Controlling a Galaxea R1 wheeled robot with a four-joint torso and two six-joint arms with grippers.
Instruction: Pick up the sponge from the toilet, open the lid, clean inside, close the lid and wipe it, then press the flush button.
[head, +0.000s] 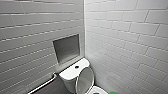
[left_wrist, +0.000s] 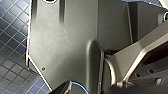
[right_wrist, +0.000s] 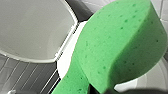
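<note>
Right wrist view: our right tool grasps the sponge beside the raised lid. Cleaning inside seems in hand; it calls for lowering into the bowl.

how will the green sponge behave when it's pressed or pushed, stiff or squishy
The sponge looks pitted with open pores, so it's probably soft and light, squashing under pressure. Its thick body seems bent, so it likely flexes rather than cracks.
</note>
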